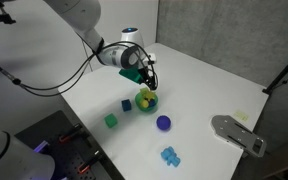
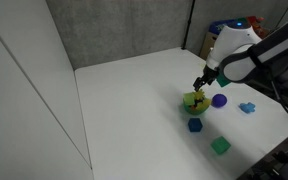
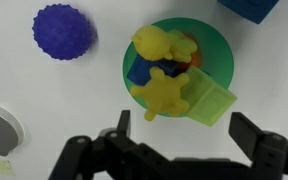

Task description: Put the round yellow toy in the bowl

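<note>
The green bowl [image 3: 216,52] lies just beyond my fingertips in the wrist view. It shows in both exterior views [image 1: 146,102] [image 2: 194,101]. The round yellow toy [image 3: 164,95] lies in the bowl at its far rim. A second lumpy yellow piece [image 3: 162,42], a light green block [image 3: 210,102] and blue and orange bits are in the bowl with it. My gripper [image 3: 184,140] is open and empty. It hangs right above the bowl [image 1: 147,80] [image 2: 201,82].
A dark purple ball [image 3: 64,32] [image 1: 163,123] [image 2: 219,100] sits beside the bowl. A green cube [image 1: 111,120] [image 2: 220,146], a blue cube [image 2: 195,125] and a light blue toy [image 1: 170,155] [image 2: 247,107] lie around it. A grey object [image 1: 239,133] lies near the table edge.
</note>
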Action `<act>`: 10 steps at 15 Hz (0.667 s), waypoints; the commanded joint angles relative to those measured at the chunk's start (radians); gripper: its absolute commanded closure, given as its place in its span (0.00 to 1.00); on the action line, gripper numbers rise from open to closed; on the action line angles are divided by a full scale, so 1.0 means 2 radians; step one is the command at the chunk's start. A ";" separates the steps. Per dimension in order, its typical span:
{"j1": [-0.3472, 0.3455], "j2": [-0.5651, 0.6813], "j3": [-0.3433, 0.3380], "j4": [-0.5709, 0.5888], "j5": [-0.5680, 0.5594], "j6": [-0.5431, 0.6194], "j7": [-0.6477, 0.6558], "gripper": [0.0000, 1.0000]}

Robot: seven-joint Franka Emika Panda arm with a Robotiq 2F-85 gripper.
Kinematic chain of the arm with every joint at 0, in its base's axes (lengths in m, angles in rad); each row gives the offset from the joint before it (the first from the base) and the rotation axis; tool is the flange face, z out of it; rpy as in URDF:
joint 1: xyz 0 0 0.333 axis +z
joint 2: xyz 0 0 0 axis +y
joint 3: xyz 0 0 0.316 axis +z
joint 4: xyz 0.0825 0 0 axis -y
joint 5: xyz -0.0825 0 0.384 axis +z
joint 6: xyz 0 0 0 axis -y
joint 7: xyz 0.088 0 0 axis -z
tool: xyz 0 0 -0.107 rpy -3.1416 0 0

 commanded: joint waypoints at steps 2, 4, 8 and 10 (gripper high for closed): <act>-0.013 -0.081 0.008 -0.047 0.001 -0.025 -0.013 0.00; -0.020 -0.110 0.010 -0.057 0.001 -0.045 -0.011 0.00; -0.047 -0.163 0.024 -0.065 0.022 -0.117 -0.028 0.00; -0.062 -0.189 0.028 -0.067 0.031 -0.150 -0.038 0.00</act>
